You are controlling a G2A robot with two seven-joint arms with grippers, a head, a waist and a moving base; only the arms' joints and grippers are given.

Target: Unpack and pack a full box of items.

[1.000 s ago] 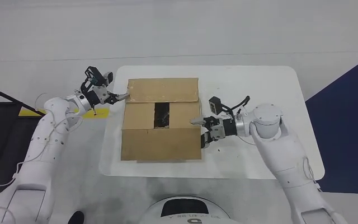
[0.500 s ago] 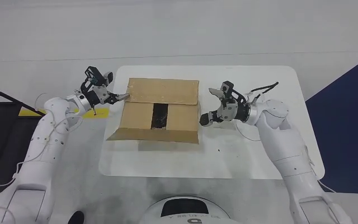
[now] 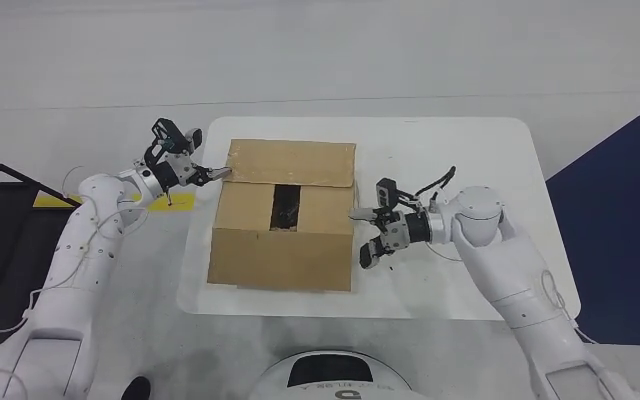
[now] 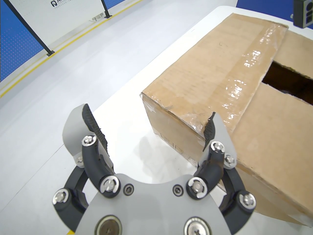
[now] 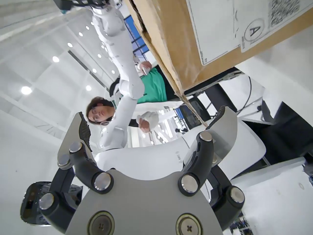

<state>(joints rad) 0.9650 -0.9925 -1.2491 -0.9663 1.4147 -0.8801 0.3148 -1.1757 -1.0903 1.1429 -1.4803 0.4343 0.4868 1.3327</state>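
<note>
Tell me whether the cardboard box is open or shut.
Partly open: flaps of the cardboard box lie folded across its top, but a dark gap shows between them in the middle.

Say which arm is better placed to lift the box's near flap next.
Right, probably. The right pincer is open at the right edge of the near flap of the box. The left pincer, also open, sits at the far flap, at its left corner.

A white table (image 3: 450, 150) stands on pale grey floor (image 3: 300, 50), blue panels (image 4: 14, 42) beyond.
</note>
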